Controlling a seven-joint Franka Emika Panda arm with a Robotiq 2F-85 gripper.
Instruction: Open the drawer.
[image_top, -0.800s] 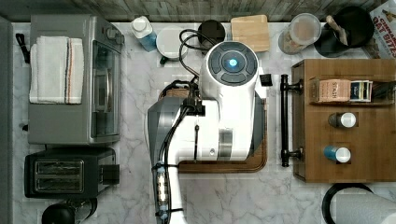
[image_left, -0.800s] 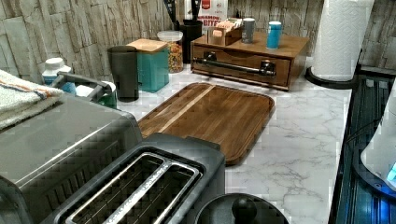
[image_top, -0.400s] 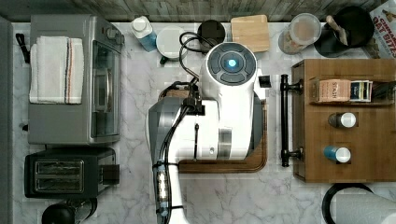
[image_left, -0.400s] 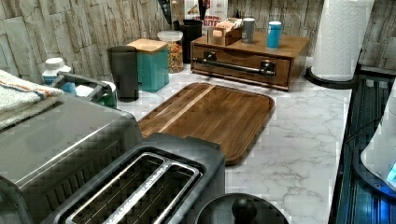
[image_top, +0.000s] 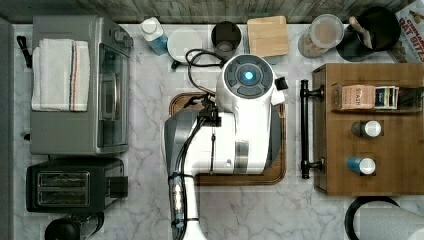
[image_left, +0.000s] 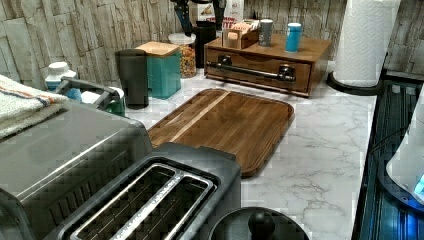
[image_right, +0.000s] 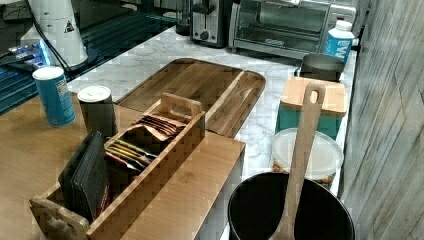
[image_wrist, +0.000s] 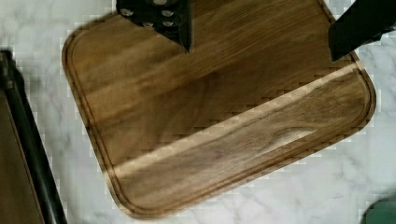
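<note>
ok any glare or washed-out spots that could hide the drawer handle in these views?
Top view: black handle stands out clearly against pale marble, no glare. Left view: small highlights on the handle's posts; paper towel roll nearly blown out white. Wrist view: handle is a dark edge strip, cutting board evenly lit, fingers open. Right view: bright sheen on the marble countertop.

In the top view the white arm (image_top: 240, 125) covers most of the cutting board (image_top: 277, 172), leaving just its rim around the arm. Over the board in the wrist view, the gripper (image_wrist: 261, 32) is cut off by the frame, with just two dark fingertips (image_wrist: 180, 25) set wide apart; beside the board the drawer (image_wrist: 11, 186) and its black handle (image_wrist: 28, 140) run out of frame. Past the board in the left view, the paper towel roll (image_left: 365, 40) is cropped.
</note>
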